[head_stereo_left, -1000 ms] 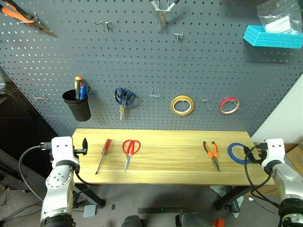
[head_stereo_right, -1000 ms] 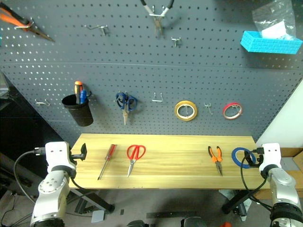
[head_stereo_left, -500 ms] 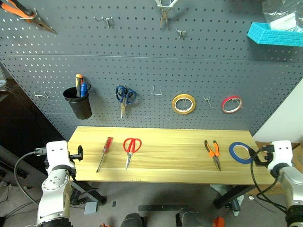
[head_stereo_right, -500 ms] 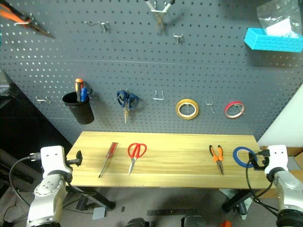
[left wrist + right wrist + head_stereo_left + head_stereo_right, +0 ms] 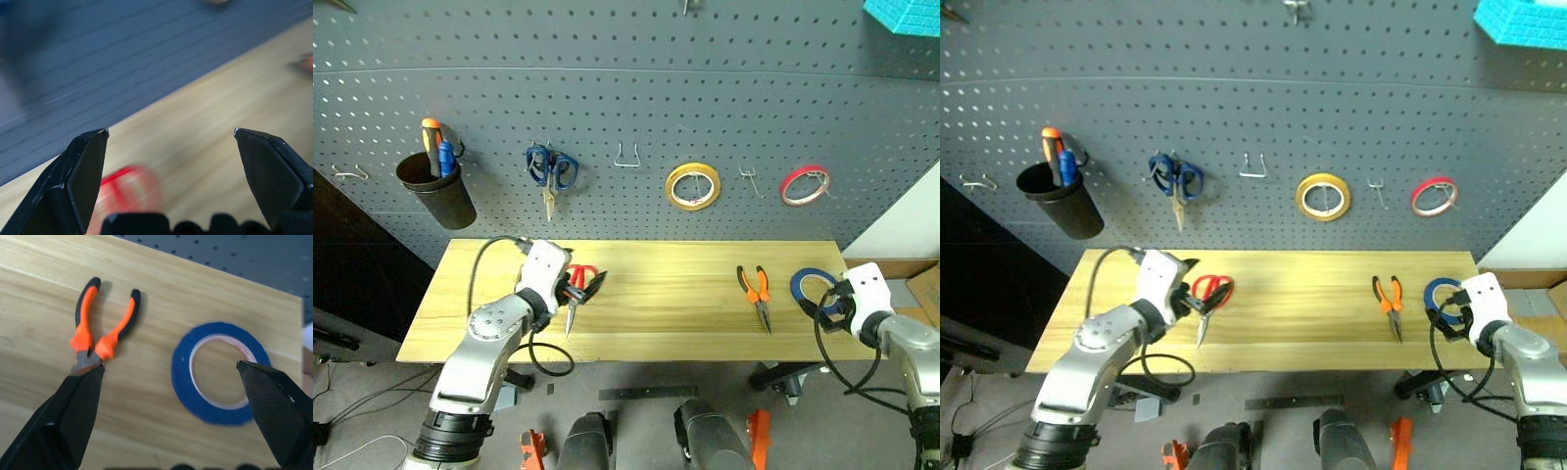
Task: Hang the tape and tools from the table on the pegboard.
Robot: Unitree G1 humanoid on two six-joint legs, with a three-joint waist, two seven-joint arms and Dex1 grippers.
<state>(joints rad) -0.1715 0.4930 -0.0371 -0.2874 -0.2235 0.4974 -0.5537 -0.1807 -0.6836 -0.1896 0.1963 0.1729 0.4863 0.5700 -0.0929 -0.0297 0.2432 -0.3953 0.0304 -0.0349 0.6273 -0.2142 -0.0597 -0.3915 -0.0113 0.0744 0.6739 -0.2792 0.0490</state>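
We find the left gripper (image 5: 585,287) spread wide and empty over the red-handled scissors (image 5: 1207,296), left of centre; the right gripper (image 5: 171,377) likewise gapes empty above the blue tape (image 5: 220,380).

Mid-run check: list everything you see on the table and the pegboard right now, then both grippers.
table: one, light yellow wood, below the pegboard
pegboard: one, dark grey, behind the table
red scissors: one, on the table's left part, at the left gripper
pliers: one, orange and black, table's right part
blue tape: one, flat on the table right of the pliers
blue scissors: one, hanging on the pegboard
yellow tape: one, hanging
red tape: one, hanging
cup: one, black, on the pegboard, holding tools
left gripper: open, over the red scissors
right gripper: open, by the blue tape
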